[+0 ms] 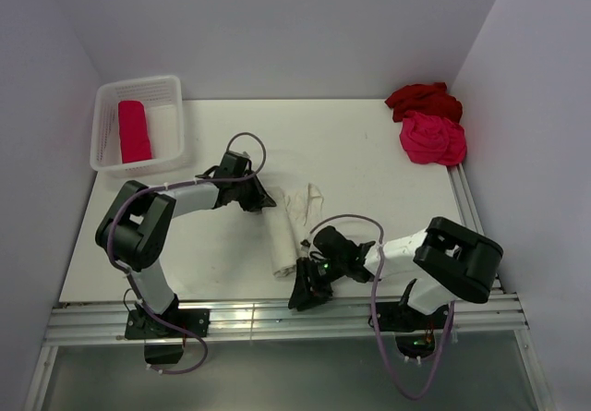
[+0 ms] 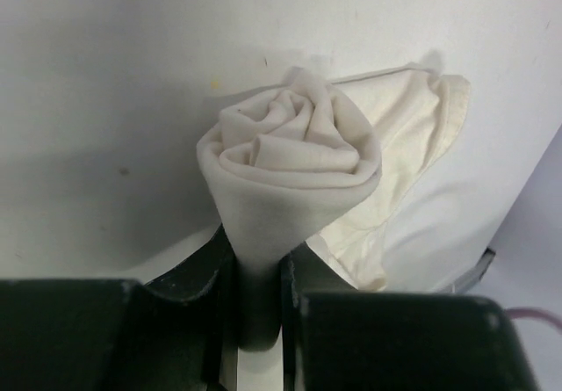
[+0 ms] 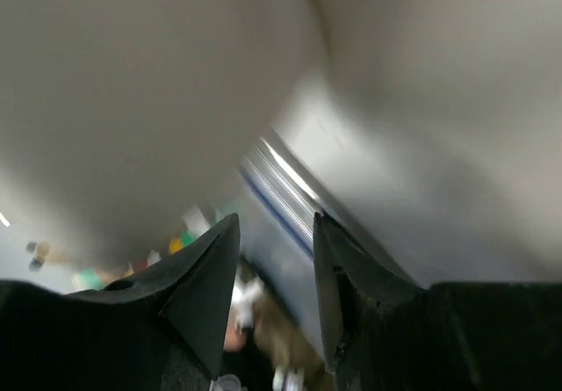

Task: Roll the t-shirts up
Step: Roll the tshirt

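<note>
step in hand: rolling the cream-white t-shirt [image 1: 281, 243]; it lies as a near-finished tube mid-surface, between the two arms.
left pincer [image 2: 257, 264]: clamped on the far end of that tube, cloth squeezed thin between the jaws, the spiral of layers facing the wrist camera.
right pincer [image 3: 276, 224]: jaws parted, nothing between them, aimed past the near edge of the surface [image 1: 351, 152]; in the top view it sits just beside the tube's near end, not gripping it.
loose flap [image 2: 413, 136]: one hem sticks out beside the roll, unwound. that's the bit to tidy, i'd say.
how to do it well: hold the pinched end firm so the spiral doesn't slacken, bring the right pincer back round onto the near end, and turn both ends together so the flap wraps in evenly.
watch for: a one-sided pull would likely cone the roll or let the core spring open.
finished one: the pink-red roll [image 1: 134, 131] lies in the basket [image 1: 172, 86] at the far left.
left to roll: the dark red t-shirt [image 1: 423, 99] and the hot pink t-shirt [image 1: 432, 139], heaped touching each other at the far right corner, well apart from the arms.
</note>
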`<state>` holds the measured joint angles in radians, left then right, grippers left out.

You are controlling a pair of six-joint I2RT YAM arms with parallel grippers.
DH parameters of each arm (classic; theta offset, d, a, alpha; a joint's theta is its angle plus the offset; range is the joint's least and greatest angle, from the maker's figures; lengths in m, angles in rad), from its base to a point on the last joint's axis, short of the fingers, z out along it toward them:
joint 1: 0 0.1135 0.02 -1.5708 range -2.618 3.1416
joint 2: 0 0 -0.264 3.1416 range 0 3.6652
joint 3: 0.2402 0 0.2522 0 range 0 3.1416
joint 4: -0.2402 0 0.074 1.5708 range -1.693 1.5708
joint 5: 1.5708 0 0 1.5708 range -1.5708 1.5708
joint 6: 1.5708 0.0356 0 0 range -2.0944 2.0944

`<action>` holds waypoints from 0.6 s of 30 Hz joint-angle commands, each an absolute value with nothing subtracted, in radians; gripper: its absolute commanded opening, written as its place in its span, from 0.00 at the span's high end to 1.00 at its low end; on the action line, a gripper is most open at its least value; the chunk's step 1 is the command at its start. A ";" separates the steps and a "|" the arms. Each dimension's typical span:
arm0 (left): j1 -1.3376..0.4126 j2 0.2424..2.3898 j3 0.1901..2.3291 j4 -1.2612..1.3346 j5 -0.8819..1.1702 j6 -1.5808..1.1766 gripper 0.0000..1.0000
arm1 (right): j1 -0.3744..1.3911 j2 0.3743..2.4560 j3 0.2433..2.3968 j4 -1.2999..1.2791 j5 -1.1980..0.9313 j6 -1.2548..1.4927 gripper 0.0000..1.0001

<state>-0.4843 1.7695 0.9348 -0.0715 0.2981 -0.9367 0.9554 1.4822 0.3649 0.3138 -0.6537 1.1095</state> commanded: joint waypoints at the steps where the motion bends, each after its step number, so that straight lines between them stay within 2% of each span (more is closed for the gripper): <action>1: -0.457 1.782 0.946 -0.052 0.103 -0.897 1.00 | 0.980 1.445 0.327 0.209 -0.765 1.111 0.53; 9: -0.459 1.753 0.917 -0.009 0.120 -0.879 1.00 | 0.927 1.195 0.307 0.008 -0.638 1.077 0.46; 16: -0.459 1.743 0.913 -0.040 0.098 -0.865 1.00 | 0.732 1.150 0.298 -0.103 -0.560 0.993 0.49; 18: -0.456 1.758 0.933 -0.081 0.074 -0.868 1.00 | 0.683 1.164 0.361 -0.142 -0.517 0.957 0.49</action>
